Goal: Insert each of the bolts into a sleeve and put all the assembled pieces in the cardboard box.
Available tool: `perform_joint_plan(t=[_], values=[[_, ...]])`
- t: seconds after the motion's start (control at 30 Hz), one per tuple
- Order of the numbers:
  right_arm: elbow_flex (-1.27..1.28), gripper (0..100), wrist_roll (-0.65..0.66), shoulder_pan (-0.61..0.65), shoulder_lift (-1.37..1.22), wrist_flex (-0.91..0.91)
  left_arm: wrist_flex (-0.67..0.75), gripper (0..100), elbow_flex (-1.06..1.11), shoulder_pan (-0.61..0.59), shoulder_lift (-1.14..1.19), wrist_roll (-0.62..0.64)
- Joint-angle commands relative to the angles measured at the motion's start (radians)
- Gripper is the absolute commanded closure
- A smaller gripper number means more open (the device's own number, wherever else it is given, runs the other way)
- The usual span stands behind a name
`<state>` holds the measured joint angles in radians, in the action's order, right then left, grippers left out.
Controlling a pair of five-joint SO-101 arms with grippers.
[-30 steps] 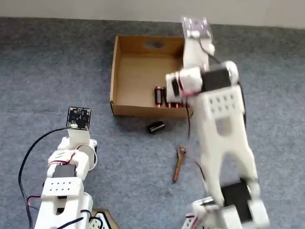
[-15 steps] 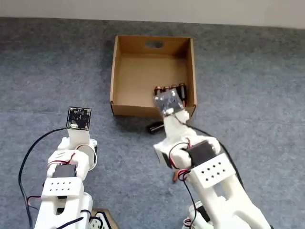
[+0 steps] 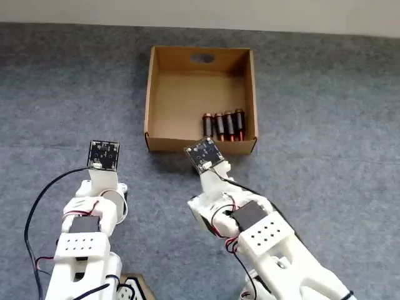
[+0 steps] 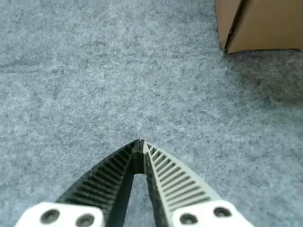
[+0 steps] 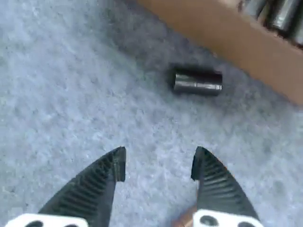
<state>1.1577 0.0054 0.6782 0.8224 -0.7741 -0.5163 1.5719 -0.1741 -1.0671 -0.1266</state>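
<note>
At about 6 o'clock on the table in the high view, just short of the box: right gripper (image 5: pixel 159 163), jaws spread wide, nothing between them, hanging over bare carpet.

Ahead of the open jaws, apart from them: short black metal sleeve (image 5: pixel 197 81), lying on its side, empty as far as can be told. It sits near the outer wall of the brown cardboard box (image 5: pixel 222 33), not touching it.

Back under the wrist, between the finger roots, a sliver of what looks like the copper-coloured bolt (image 5: pixel 183 220). Too little is visible to give its lie.

Inside the box, at its 5 o'clock corner: four assembled pieces (image 3: pixel 223 125), side by side in a row against the near wall.

Left gripper (image 4: pixel 141 144): jaws pressed tip to tip, holding nothing, parked over grey carpet (image 4: pixel 94 71) at 8 o'clock, well apart from sleeve and bolt. Box corner is ahead of it.

Judgement: four pieces done; last pair loose outside the box. Step in hand looks like the pick-up for the final insertion.

Next move calls for:
- centring the open jaws over one loose part, sleeve or bolt;
- coming down square across its short axis, since a round sleeve may roll on carpet;
- closing on it, then offering it so the other arm can mate the bolt.
</note>
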Motion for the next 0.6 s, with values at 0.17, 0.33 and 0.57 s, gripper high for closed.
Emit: perform_joint_plan(t=[0.17, 0.33, 0.57], values=[[-0.01, 68.5, 0.008, 0.005, -0.028, 0.071, 0.018, 99, -0.007, 0.015, -0.008, -0.009], [-0.094, 68.5, 0.008, 0.004, -0.211, 0.105, 0.018, 99, -0.007, 0.015, -0.008, -0.009], [-0.278, 68.5, 0.008, 0.001, -0.443, 0.108, 0.018, 99, -0.007, 0.015, -0.008, -0.009]])
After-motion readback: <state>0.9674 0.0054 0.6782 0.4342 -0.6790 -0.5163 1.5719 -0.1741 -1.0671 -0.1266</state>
